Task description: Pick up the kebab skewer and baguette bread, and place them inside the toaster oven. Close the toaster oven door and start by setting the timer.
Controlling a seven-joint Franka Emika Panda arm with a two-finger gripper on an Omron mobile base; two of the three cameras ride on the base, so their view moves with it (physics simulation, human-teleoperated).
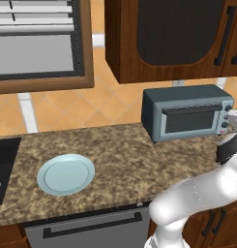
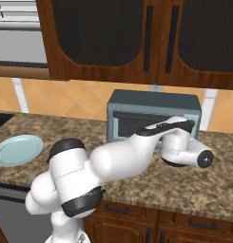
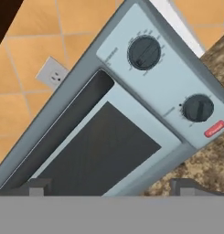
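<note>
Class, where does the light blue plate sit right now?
The light blue plate lies on the granite counter, left of the toaster oven and right of the dark sink.

Wall: orange-tan tiles (image 1: pixel 115 104) set on the diagonal, with pale vertical strips (image 1: pixel 28 112) running down between them.
Outlet: a white wall socket (image 3: pixel 52 73) on the tiles.
Window: a brown wooden frame (image 1: pixel 42 85) at upper left, with white blinds (image 1: pixel 33 19) across the top of the pane.
Upper cabinets: dark brown wood (image 1: pixel 122 53), with black mesh door panels (image 1: pixel 178 29) and black bar handles (image 2: pixel 148 38).
Counter: speckled brown granite (image 1: pixel 120 160).
Plate: a pale blue round plate (image 1: pixel 66 174) lying on the counter.
Sink: a dark basin (image 1: pixel 4 167) at the counter's left end.
Below the counter: a grey dishwasher front (image 1: pixel 91 230) with a black handle, and brown drawers (image 2: pixel 184 223).
</note>
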